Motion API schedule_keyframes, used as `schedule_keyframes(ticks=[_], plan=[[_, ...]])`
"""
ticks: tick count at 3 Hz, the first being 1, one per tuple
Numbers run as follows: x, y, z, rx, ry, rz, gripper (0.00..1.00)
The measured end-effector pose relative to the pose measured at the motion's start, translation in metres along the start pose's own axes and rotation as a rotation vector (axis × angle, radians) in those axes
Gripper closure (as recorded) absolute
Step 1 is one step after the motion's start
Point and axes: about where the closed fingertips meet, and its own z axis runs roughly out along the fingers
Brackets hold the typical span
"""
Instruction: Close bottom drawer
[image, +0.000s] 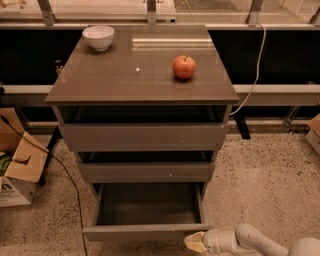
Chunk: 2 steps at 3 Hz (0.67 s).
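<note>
The bottom drawer (140, 233), a grey-brown box with a plain flat front and a bare grey floor, is the lowest of three in the grey-brown cabinet (222, 92). It is pulled well out, with its interior exposed. The middle drawer front (145, 171) and the taller top drawer front (142, 137) above it each stand slightly out, leaving a dark gap above them.

The pale, cream-tipped gripper (193, 242) on its white arm (250, 242) enters from the lower right edge of the view. Its tip is at the right end of the bottom drawer's front – whether it touches cannot be confirmed. Whether the gripper is open or closed cannot be told, and it holds nothing visible.

On the glossy cabinet top stand a white round bowl (98, 37) at the rear left and a red apple (184, 67) towards the right, well apart.

On the speckled stone floor (265, 185) – left of the cabinet – are an open brown cardboard box (20, 165) and a black cable (71, 186). A white cable (258, 62) hangs at the rear right.
</note>
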Motion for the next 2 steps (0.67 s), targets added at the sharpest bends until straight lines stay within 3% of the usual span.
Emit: schedule_keyframes(ticks=[1, 2], plan=[[0.0, 0.0, 0.0, 0.0, 0.0, 0.0, 1.0], [-0.014, -0.009, 0.012, 0.023, -0.103, -0.053, 1.0]])
